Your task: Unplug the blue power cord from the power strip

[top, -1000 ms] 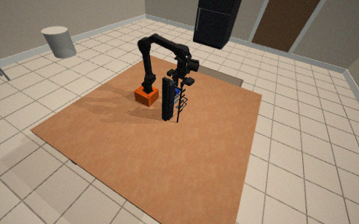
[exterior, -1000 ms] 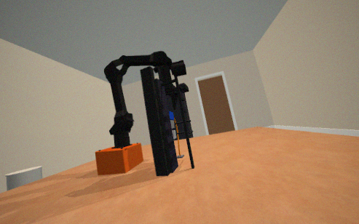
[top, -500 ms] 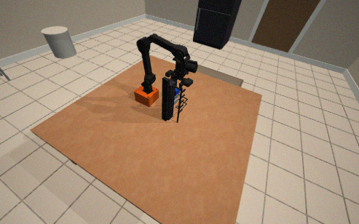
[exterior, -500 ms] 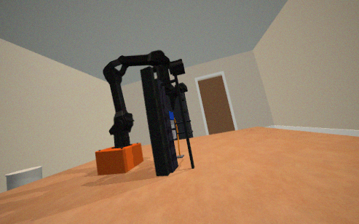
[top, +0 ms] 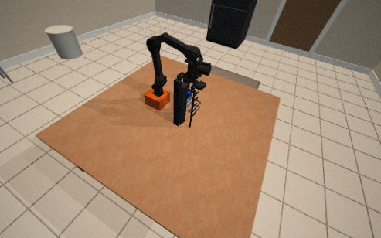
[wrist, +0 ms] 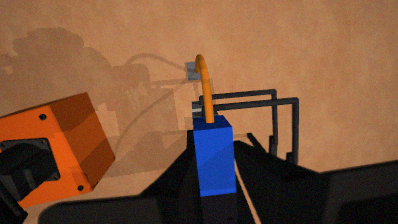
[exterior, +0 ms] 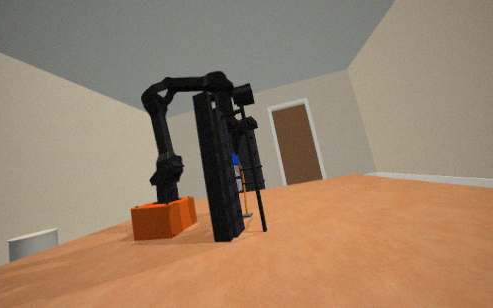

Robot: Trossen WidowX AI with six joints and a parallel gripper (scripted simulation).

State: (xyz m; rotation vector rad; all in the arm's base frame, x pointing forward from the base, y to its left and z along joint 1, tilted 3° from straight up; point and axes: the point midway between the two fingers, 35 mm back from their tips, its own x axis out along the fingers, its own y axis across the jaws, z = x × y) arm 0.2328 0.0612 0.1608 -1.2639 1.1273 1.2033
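The gripper (top: 190, 89) (exterior: 236, 147) (wrist: 214, 149) points down beside the upright black column (top: 178, 102) (exterior: 217, 170), its fingers partly open and narrowly spaced, one on either side of the blue plug (top: 189, 93) (exterior: 235, 158) (wrist: 215, 160). The left finger in the wrist view looks right against the plug's side; whether both fingers press on it, so whether it is held, I cannot tell. The plug is beside the column, high above the board, with an orange cord (exterior: 243, 190) (wrist: 206, 90) running from it down toward a small grey block (exterior: 247, 215) (wrist: 192, 71). Whether the plug is still seated is hidden. The column stands on a brown board (top: 153, 162) (exterior: 348, 225) (wrist: 325, 45), which lies over a pale tiled floor (top: 319, 154). Far beyond the column, at the room's edge, are a black cabinet (top: 230, 21) and a brown door (top: 300, 21) (exterior: 298, 145); a grey bin (top: 64, 42) (exterior: 33, 247) stands well apart from it, off the board. Near the column is the arm's orange base (top: 159, 105) (exterior: 153, 222) (wrist: 82, 135). Just beside the column, on the plug's side, a thin black rack (top: 190, 116) (exterior: 259, 200) (wrist: 297, 125) rises close to the gripper, its bars crowding the space around the cord.
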